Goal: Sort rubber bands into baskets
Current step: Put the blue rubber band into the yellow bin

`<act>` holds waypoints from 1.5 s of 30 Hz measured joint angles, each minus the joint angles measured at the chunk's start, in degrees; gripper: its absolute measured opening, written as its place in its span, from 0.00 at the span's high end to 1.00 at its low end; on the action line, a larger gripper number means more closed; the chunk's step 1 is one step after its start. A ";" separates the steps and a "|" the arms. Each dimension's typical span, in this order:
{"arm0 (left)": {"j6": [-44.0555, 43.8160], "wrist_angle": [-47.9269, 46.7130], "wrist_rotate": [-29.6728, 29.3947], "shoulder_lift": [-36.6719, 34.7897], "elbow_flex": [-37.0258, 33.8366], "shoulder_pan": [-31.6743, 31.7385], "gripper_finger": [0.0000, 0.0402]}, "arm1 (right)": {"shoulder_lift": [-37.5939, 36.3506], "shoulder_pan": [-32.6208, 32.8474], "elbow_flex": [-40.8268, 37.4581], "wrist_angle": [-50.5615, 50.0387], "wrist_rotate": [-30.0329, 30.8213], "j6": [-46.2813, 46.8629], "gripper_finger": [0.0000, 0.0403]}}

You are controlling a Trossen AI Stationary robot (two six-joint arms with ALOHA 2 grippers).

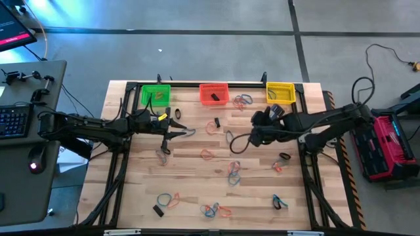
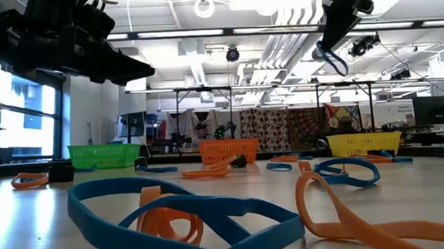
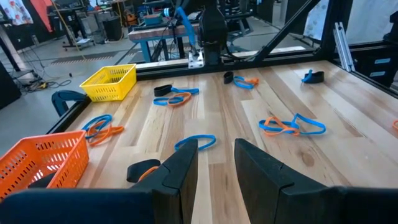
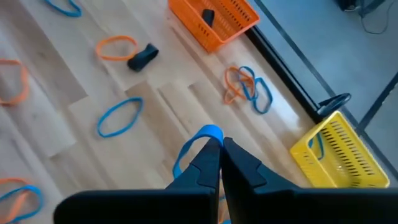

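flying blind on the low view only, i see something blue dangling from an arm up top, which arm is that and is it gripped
Observer: It's the right gripper, shut on a blue rubber band pinched at the fingertips.
Operator: what's under it
Observer: Bare wood of the table, between the red-orange basket and the yellow basket; neither is directly below.
Operator: anything in the yellow one yet
Observer: Yes, a blue band shows inside it.
Operator: and the left arm
Observer: The left gripper hangs over the table's left-middle, fingers apart and empty.
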 joint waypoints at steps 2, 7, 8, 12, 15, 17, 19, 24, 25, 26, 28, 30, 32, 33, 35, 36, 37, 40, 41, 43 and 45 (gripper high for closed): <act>-0.02 -0.02 -0.01 0.00 0.00 -0.01 0.75 | 0.00 -1.16 0.02 0.53 0.00 -1.23 1.00; 0.00 0.00 -0.01 0.00 0.00 0.01 0.75 | 0.00 -3.73 0.02 2.26 -1.96 -4.26 1.00; -0.02 -0.02 -0.01 0.00 0.00 -0.01 0.75 | 0.00 -4.11 0.02 2.39 -2.31 -4.46 1.00; -0.01 0.00 -0.01 0.00 0.00 -0.01 0.75 | 0.00 -5.09 0.02 2.37 -2.36 -4.55 1.00; -0.02 0.00 -0.01 0.00 0.00 -0.01 0.75 | 0.00 -5.34 0.02 2.37 -2.36 -4.98 1.00; -0.01 0.00 -0.01 0.00 0.00 -0.01 0.75 | 0.00 -5.56 0.02 2.37 -2.57 -5.09 1.00; 0.00 0.00 -0.01 0.00 0.00 -0.01 0.75 | 0.00 -5.57 0.02 2.37 -3.21 -5.09 1.00; -0.01 0.00 -0.01 0.00 0.00 -0.01 0.75 | 0.00 -5.55 0.02 2.37 -4.30 -5.09 1.00; -0.01 0.00 -0.01 0.00 0.00 -0.01 0.75 | 0.00 -5.55 0.02 2.37 -4.31 -5.09 1.00; 0.00 -0.02 -0.01 0.00 0.00 -0.01 0.75 | 0.00 -5.55 0.02 2.37 -4.33 -5.09 1.00; 0.00 0.00 -0.01 0.00 0.00 -0.01 0.75 | 0.00 -5.55 0.02 2.37 -4.53 -5.09 1.00; -0.01 -0.01 -0.01 0.00 0.00 -0.01 0.75 | 0.00 -5.55 0.02 2.37 -4.82 -5.09 1.00; -0.02 -0.01 -0.01 0.00 0.00 0.01 0.75 | 0.00 -5.55 0.02 2.37 -4.99 -5.44 1.00; -0.01 0.00 -0.01 0.00 0.00 0.00 0.75 | 0.00 -5.55 0.02 2.37 -5.01 -5.51 1.00; -0.01 0.00 -0.01 0.00 0.00 -0.01 0.75 | 0.00 -5.55 0.02 2.45 -5.05 -5.51 1.00; 0.00 0.00 -0.01 0.00 0.00 -0.01 0.75 | 0.00 -5.55 0.02 2.62 -5.21 -5.51 1.00; -0.02 0.00 -0.01 0.00 0.00 0.01 0.75 | 0.00 -5.55 0.02 2.94 -5.45 -5.60 1.00; -0.01 -0.01 -0.01 0.00 0.00 0.01 0.75 | 0.00 -5.55 0.02 4.21 -6.53 -5.94 1.00; -0.01 0.00 -0.01 0.00 0.00 0.00 0.75 | 0.00 -5.55 0.02 4.46 -7.02 -5.98 1.00; -0.01 0.00 -0.01 0.00 0.00 -0.01 0.75 | 0.00 -5.55 0.02 4.83 -7.30 -6.19 1.00; -0.02 0.00 -0.01 0.00 0.00 -0.01 0.75 | 0.00 -5.55 0.02 4.84 -7.33 -6.38 1.00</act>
